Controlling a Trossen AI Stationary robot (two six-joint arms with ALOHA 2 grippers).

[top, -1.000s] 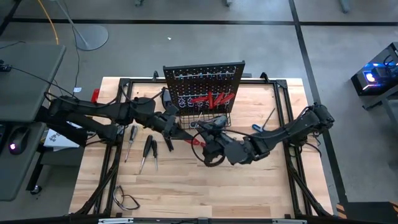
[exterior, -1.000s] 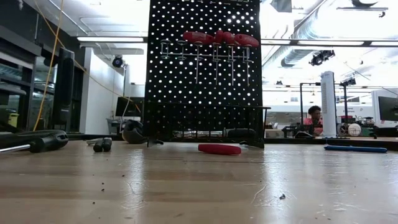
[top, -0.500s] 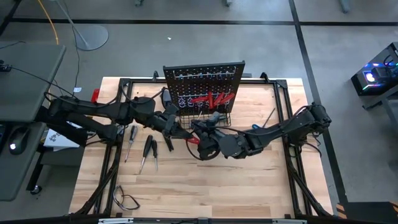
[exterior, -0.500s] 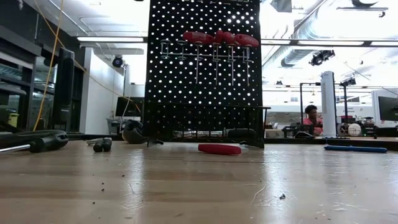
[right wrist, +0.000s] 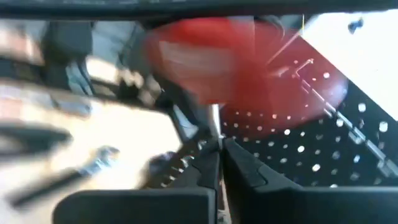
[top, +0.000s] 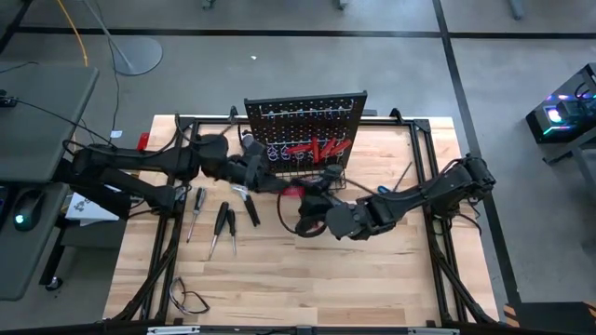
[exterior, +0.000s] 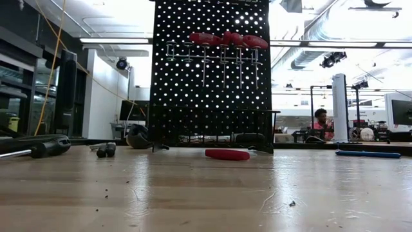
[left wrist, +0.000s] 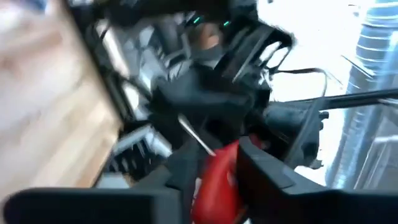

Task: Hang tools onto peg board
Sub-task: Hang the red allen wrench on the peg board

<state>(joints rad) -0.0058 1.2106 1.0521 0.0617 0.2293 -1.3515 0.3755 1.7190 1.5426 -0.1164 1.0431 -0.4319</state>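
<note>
Both arms meet just in front of the peg board [top: 305, 126], which stands upright at the far middle of the table [top: 372, 270] with a wire basket [top: 307, 177] at its base. The left gripper [left wrist: 217, 186] comes in from the left and has its fingers around the handle of a red-handled screwdriver [top: 291, 191] — in the left wrist view the red handle sits right between the two dark fingers, shaft pointing away. How tightly they hold it is hard to say, since the view is smeared.

The right gripper [top: 312, 207] reaches in from the right, right next to the same tool. Its fingers are pressed together on the thin metal shaft of that screwdriver; in the right wrist view the shaft runs up from the closed tips to the blurry red handle, with the holes of the board behind it.

Several red-handled screwdrivers [exterior: 228, 40] already hang in a row high on the board. In the low view another red tool [exterior: 227, 154] lies flat on the table in front of the basket.

Left of the board, on the table: two black-handled screwdrivers [top: 223, 223] lying side by side, a lighter-handled one [top: 196, 203] further left, and pliers [top: 250, 207] nearer the board. A blue-handled T-shaped tool [top: 396, 182] lies to the right of the board. A black cable loop [top: 191, 300] sits at the near left corner. A person [exterior: 320, 120] shows far off in the room behind.
</note>
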